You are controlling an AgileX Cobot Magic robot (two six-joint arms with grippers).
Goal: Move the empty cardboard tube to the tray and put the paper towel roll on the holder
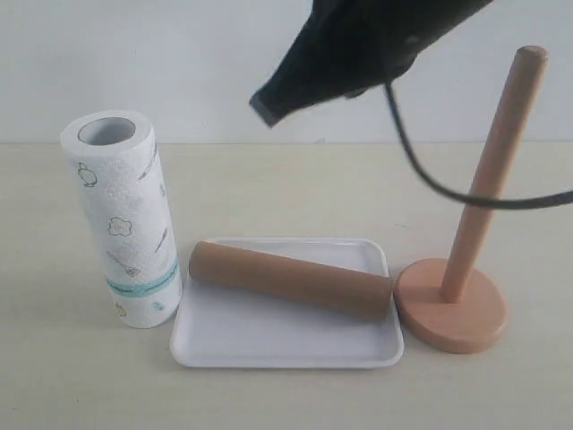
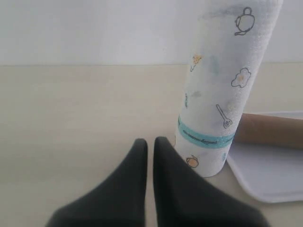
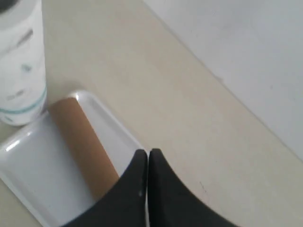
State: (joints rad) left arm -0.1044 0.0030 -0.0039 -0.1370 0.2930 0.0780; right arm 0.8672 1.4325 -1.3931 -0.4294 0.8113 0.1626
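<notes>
Tube (image 1: 291,279): lies on its side in the tray (image 1: 286,345), slanting across it; one end is near the rim on the roll's side, the other at the rim next to the holder
Roll (image 1: 116,219): stands upright on the table (image 1: 81,376) with its hollow core facing up, just beside the tray's left edge (whether they touch I cannot tell); it has a teal band low down and small doodles above
Holder (image 1: 452,309): its round base sits on the table just right of the tray; the dowel is upright and bare
Left gripper (image 2: 150,142): well above the table, short of the roll; the dark fingers are closed up with only a thin slit between them, and nothing is in them
Right gripper (image 3: 147,153): above the tray's rim where one end of the tube lies; the fingers are pressed together and empty, clear of the tube
Right arm (image 1: 358,45): a dark, blurred shape high over the tray, in front of the pale wall (image 1: 134,54)
Cable (image 1: 430,179): black, hangs from the arm and crosses in front of the dowel
Table: cream, matt
</notes>
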